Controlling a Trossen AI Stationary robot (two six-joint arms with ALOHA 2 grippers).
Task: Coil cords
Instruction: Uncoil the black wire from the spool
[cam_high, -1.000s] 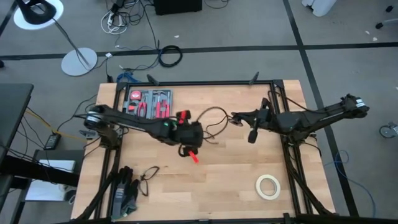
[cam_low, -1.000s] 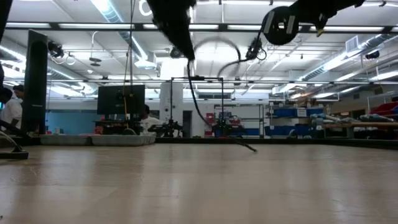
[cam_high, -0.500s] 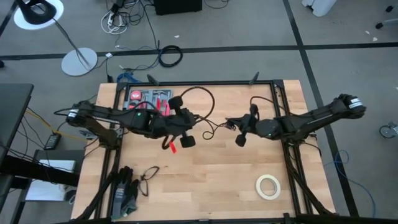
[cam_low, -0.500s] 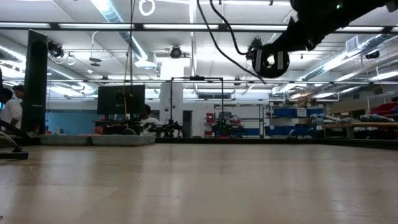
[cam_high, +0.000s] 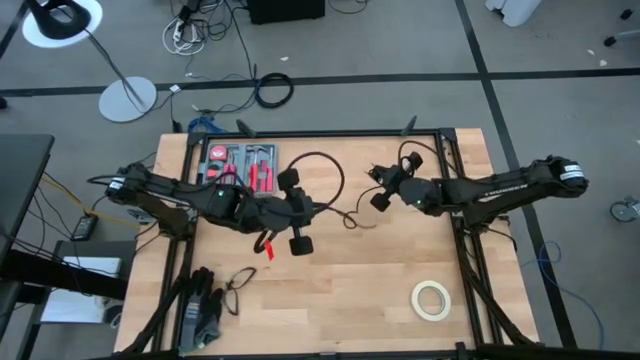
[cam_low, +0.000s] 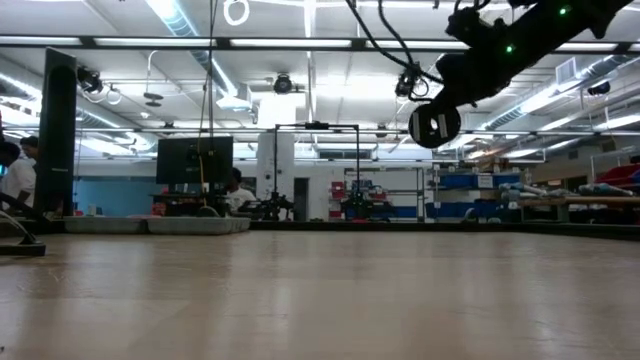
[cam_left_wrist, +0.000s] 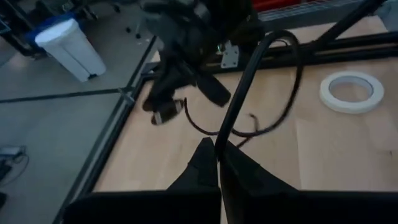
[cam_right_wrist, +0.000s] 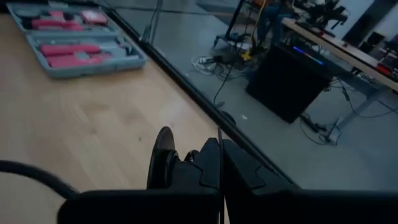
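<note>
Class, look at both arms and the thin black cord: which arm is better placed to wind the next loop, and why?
Probably the left. The left gripper is shut on the cord beside the loop arching over it, so it can likely guide another turn. The right gripper grips the cord's far end and mainly anchors it above the table.

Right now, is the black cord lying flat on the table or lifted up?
Mostly lifted. The cord arches in a loop between the left claw and right claw, both shut on it, above the table.
</note>
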